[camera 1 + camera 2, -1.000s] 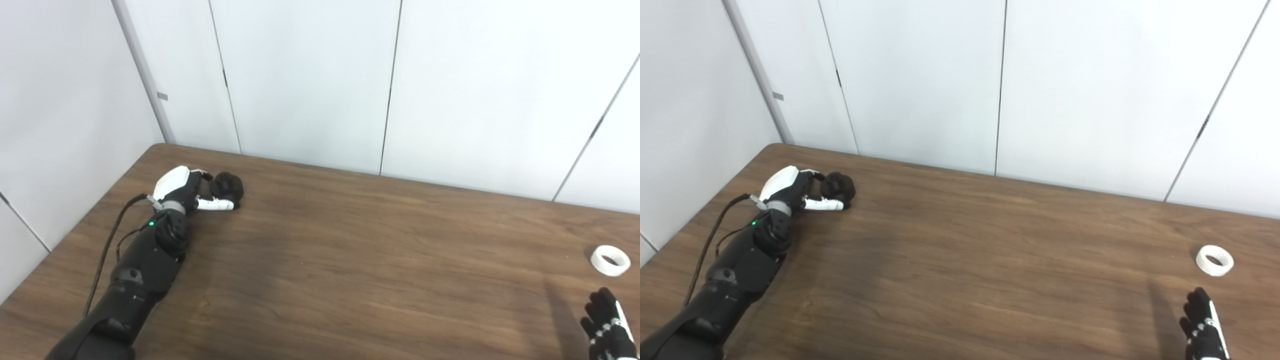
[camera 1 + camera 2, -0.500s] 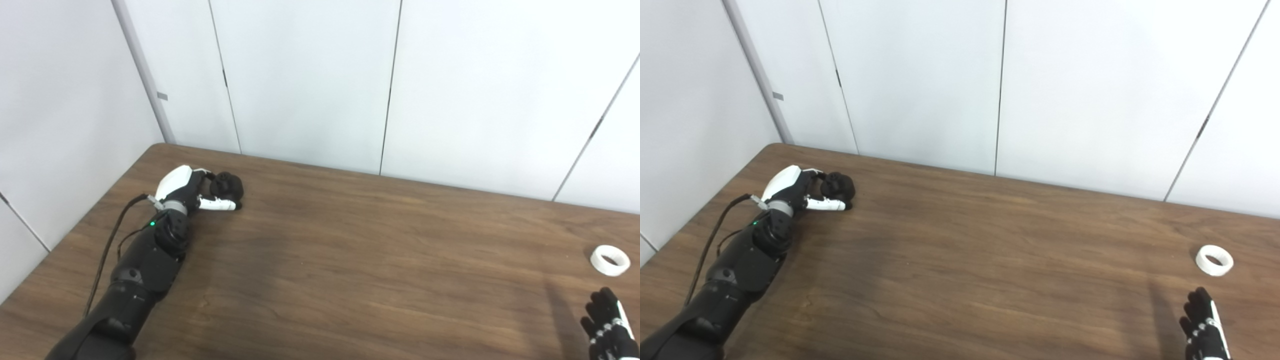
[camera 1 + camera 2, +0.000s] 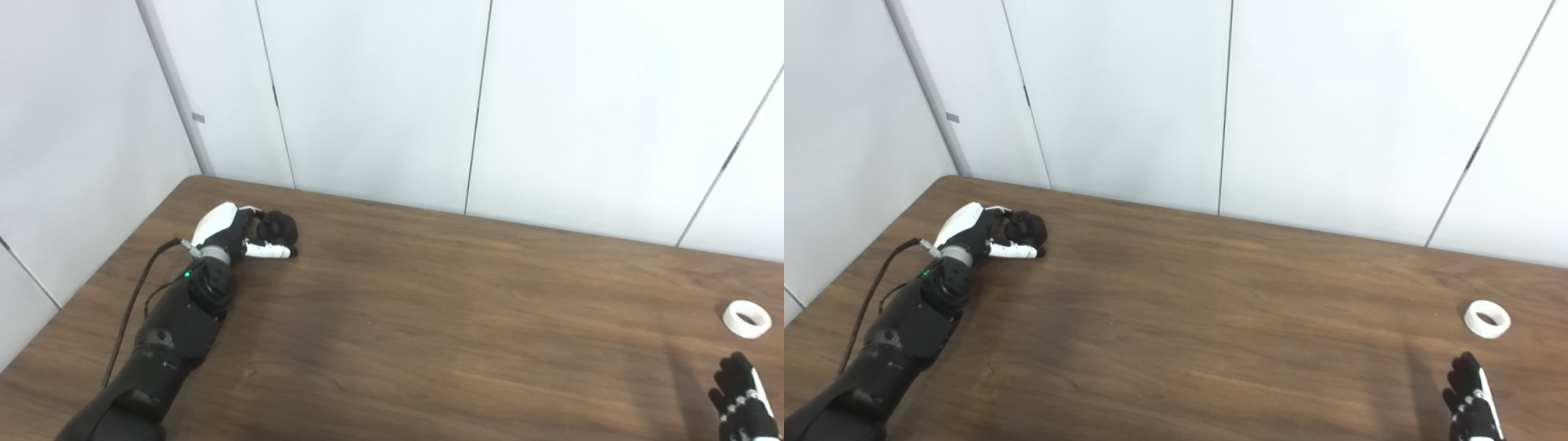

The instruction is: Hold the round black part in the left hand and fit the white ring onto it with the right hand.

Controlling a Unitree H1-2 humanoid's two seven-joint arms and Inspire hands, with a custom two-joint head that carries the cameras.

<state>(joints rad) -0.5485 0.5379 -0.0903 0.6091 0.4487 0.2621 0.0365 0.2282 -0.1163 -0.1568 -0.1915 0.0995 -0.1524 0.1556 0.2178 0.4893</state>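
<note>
Left eye view, white ring [image 3: 746,319] unobstructed, right hand [image 3: 741,398] near

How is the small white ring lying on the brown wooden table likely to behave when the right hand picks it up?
The small white ring looks rigid and probably light. Lying flat on the brown wooden table, it should not roll, but may slide when nudged.

We found the round part [image 3: 277,226] on the table [image 3: 429,318] at its far left, the left hand [image 3: 229,229] against its left side. The ring [image 3: 746,319] lay at the far right — well apart from it — with the right hand [image 3: 741,401] just before the ring, not touching.
</note>
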